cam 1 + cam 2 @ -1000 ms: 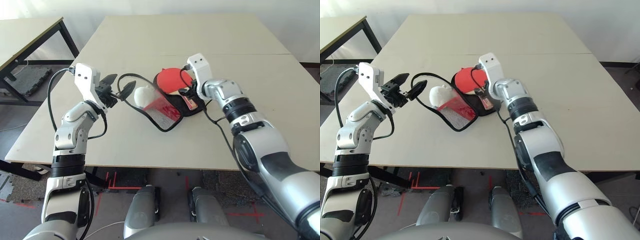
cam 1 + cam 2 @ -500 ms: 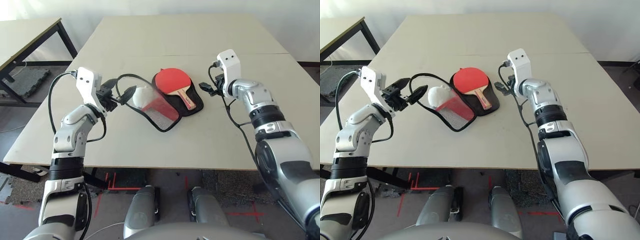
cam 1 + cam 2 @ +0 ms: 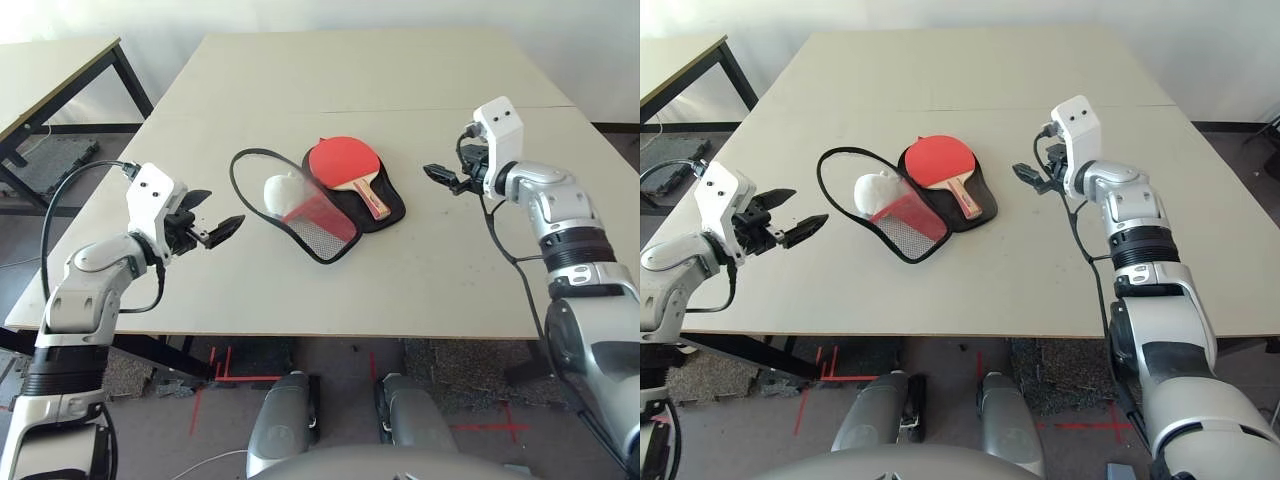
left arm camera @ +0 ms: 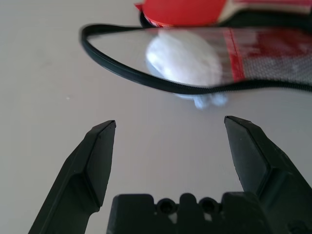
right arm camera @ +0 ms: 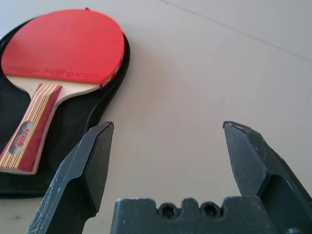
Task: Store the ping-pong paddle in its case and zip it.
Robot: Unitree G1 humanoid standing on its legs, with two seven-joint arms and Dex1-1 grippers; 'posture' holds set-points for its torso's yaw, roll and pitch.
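The ping-pong paddle [image 3: 345, 162] lies red rubber up on the black half of the opened case [image 3: 393, 215], its handle pointing to five o'clock. The mesh-panelled flap [image 3: 324, 240] spreads toward eight o'clock, a white bundle [image 3: 284, 192] showing through its clear window. Left gripper [image 3: 226, 206], at the flap's nine o'clock, and right gripper [image 5: 168, 123], at the paddle's three, both gape wide and empty.

Both head eyes look forward and down over the forearms, taking in the whole case [image 3: 322, 215]; the left wrist camera looks from nearer, down beside the case's clear flap, the right wrist camera close beside its black half, the paddle [image 5: 68, 46] shared by all four
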